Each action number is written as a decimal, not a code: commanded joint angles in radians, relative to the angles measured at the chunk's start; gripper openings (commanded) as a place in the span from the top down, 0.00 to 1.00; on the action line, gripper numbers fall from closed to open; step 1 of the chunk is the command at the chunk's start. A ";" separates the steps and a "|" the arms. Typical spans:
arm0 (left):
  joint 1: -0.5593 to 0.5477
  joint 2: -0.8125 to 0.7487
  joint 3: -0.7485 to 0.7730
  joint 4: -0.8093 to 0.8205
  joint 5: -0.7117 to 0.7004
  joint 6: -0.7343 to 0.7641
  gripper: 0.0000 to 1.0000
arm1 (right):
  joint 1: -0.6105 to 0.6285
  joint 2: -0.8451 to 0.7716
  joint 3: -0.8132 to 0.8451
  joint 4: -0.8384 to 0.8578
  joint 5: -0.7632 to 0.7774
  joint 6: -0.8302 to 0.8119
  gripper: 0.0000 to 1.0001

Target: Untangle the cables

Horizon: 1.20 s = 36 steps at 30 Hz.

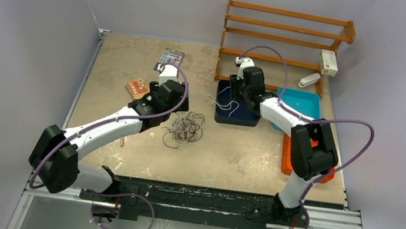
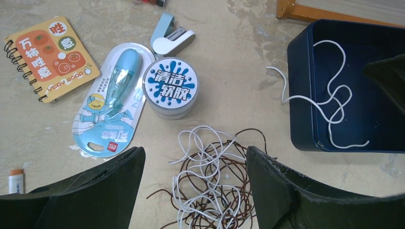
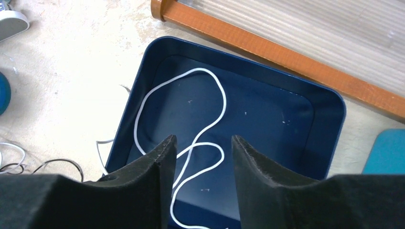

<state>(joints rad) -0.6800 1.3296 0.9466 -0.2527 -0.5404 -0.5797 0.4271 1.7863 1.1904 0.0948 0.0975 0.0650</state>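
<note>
Partly inside navy tray (image 3: pixel 277 124), white cable (image 3: pixel 224 98)

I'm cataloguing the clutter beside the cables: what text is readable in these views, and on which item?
"万柿胜意", "胜", "意", "VERY GOOD": cover of the orange spiral-bound notebook.
"清洁软胶": blue-and-white lid of the round clear tub.
Blue-and-white blister card holding a light blue plastic dispenser: print too small to read.
Small white-and-green carton on the wooden rack: too blurred to read.
</note>
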 commanded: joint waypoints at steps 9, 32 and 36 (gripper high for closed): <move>0.017 0.042 0.047 0.079 0.113 0.025 0.24 | 0.002 -0.183 -0.035 0.038 -0.211 -0.166 0.50; 0.023 0.066 0.060 0.079 0.148 0.040 0.27 | 0.039 -0.021 0.074 -0.284 -0.463 -0.378 0.47; 0.025 0.063 0.058 0.079 0.144 0.041 0.27 | 0.044 0.006 0.090 -0.297 -0.448 -0.385 0.47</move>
<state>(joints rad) -0.6613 1.4139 0.9634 -0.1970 -0.3882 -0.5560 0.4641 1.7756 1.2278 -0.1837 -0.3321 -0.2939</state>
